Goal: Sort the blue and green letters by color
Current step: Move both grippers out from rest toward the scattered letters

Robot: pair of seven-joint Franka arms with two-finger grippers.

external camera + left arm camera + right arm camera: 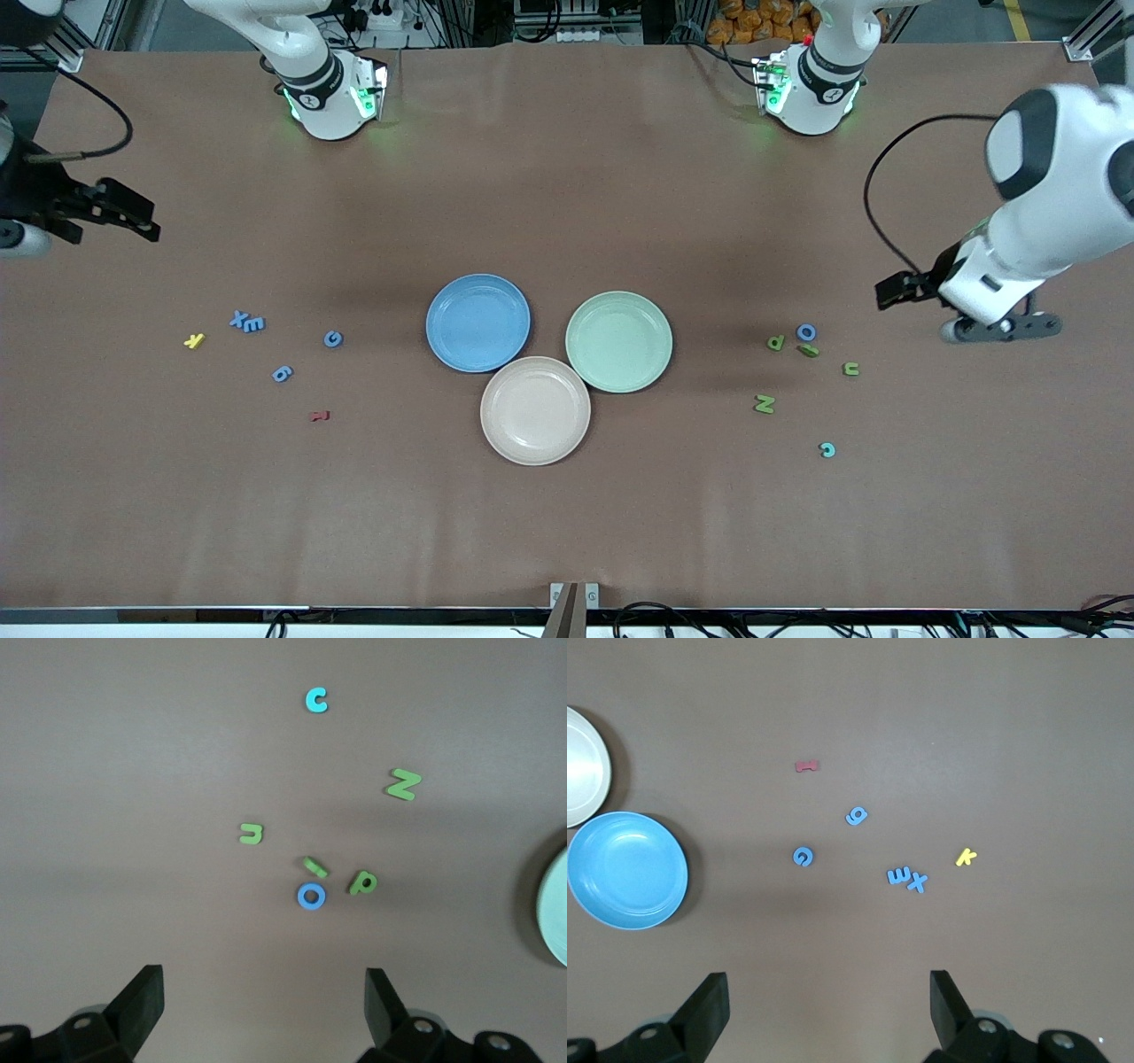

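Brown paper covered the whole table (567,532), and on its middle three round plastic plates lay close together: a blue plate (477,322) toward the right arm's end, a pale green plate (618,341) toward the left arm's end, and a beige-pink plate (535,410) nearest to the front camera, its rim touching or nearly touching the two others. All three plates held nothing. The left gripper (895,291) hung above the table at the left arm's end with its two black fingers (142,1003) spread wide and holding nothing. The right gripper (124,213) hung above the right arm's end of the table, its fingers (709,1005) also wide apart and empty. Near the left gripper lay the small flat green foam letters: an N (764,404), a U (850,369), a P (776,342) and a thin slanted piece (808,351), which lay just beside a blue foam ring-shaped O (805,332). A teal C (827,450) lay apart from them, nearer to the front camera. Toward the right arm's end lay the blue foam letters: an X touching an E (247,322), a G (332,338) and a digit 6 (282,374). A yellow K (194,340) and a dark red letter (320,416) lay near them.
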